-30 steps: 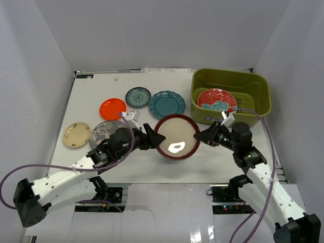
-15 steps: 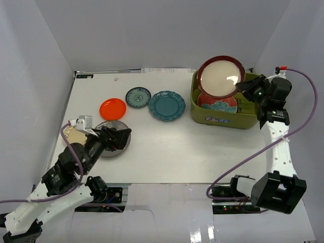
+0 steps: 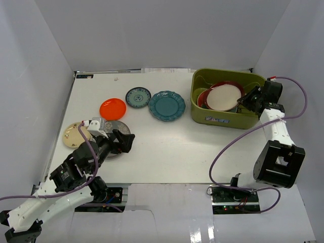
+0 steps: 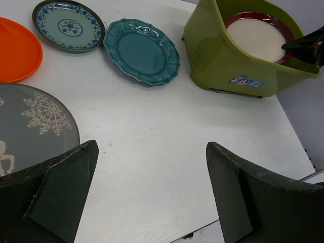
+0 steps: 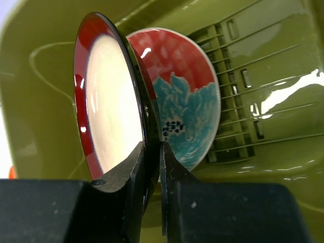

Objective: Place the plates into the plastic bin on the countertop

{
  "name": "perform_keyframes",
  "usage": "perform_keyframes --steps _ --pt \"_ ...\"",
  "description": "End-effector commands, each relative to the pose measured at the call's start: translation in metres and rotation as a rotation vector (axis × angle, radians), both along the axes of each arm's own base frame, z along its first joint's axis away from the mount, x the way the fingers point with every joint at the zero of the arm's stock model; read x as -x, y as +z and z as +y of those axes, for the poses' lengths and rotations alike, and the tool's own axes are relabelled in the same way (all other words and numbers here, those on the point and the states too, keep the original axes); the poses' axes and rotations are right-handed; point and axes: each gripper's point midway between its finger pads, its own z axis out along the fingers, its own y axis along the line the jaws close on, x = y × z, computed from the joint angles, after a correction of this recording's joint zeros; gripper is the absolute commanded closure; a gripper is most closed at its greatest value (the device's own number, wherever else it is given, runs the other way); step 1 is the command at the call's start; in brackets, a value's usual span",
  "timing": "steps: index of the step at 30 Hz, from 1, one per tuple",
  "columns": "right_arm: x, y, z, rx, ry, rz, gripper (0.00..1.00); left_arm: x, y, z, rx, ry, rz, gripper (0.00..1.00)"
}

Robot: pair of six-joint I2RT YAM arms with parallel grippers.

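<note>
The olive-green plastic bin stands at the back right of the white countertop. My right gripper is shut on the rim of the dark-red-rimmed cream plate. That plate is tilted inside the bin, over the red-teal patterned plate. My left gripper is open and holds nothing, raised at the right edge of the grey snowflake plate. On the counter lie the orange, small teal-white, teal scalloped and beige plates.
Pale walls close in the countertop on the left, back and right. The right arm's cable loops over the counter in front of the bin. The counter's near edge lies clear of the left fingers.
A second ago my right gripper held the cream plate at mid-table, the left one already open beside it. The left one drew back left; the right one carried the plate up and lowered it into the bin.
</note>
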Motion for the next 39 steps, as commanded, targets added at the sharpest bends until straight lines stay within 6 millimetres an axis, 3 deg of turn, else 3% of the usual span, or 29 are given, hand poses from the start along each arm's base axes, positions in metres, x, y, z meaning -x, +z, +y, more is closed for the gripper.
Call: perform_keyframes --steps 1,6,12,18,24,27,29,30,32,33,34,35,36,38,39 --pt "-0.028 0.059 -0.008 0.058 0.011 -0.201 0.92 -0.002 0.008 0.002 -0.007 0.007 -0.02 0.02" --pt "-0.029 0.033 -0.014 0.087 0.008 -0.128 0.92 -0.003 0.005 0.001 -0.017 0.005 -0.014 0.02" --pt "-0.027 0.01 -0.029 0.16 -0.022 -0.056 0.74 -0.004 0.004 0.0 -0.02 0.005 -0.008 0.02" --pt "-0.026 0.004 -0.035 0.195 -0.032 -0.024 0.58 -0.005 0.003 0.0 -0.022 0.007 -0.009 0.02" --pt "-0.023 0.022 -0.049 0.274 -0.059 -0.019 0.12 -0.004 0.005 0.0 -0.018 0.003 -0.012 0.02" --pt "-0.021 0.046 -0.047 0.294 -0.058 -0.065 0.07 -0.004 0.005 0.0 -0.014 0.002 -0.013 0.02" --pt "-0.02 0.063 -0.036 0.279 -0.027 -0.115 0.06 -0.003 0.007 0.002 -0.008 0.004 -0.018 0.02" --pt "-0.017 0.081 -0.02 0.268 -0.003 -0.165 0.06 -0.004 0.007 0.002 -0.006 0.004 -0.019 0.02" --pt "-0.012 0.098 0.015 0.243 0.074 -0.237 0.07 -0.004 0.008 0.003 0.0 0.009 -0.022 0.02" --pt "-0.002 0.106 0.06 0.215 0.162 -0.288 0.09 -0.004 0.008 0.004 0.0 0.013 -0.023 0.02" --pt "0.007 0.108 0.088 0.192 0.214 -0.308 0.1 -0.005 0.009 0.006 0.002 0.022 -0.027 0.02" --pt "0.016 0.105 0.116 0.158 0.265 -0.33 0.11 -0.006 0.009 0.007 0.003 0.028 -0.026 0.02" --pt "0.04 0.097 0.174 0.1 0.391 -0.393 0.17 -0.007 0.011 0.01 0.008 0.042 -0.031 0.02" --pt "0.064 0.084 0.224 -0.029 0.435 -0.415 0.22 -0.009 0.014 0.017 0.019 0.078 -0.04 0.02" --pt "0.091 0.071 0.27 -0.078 0.526 -0.403 0.24 -0.011 0.015 0.022 0.024 0.104 -0.044 0.02"
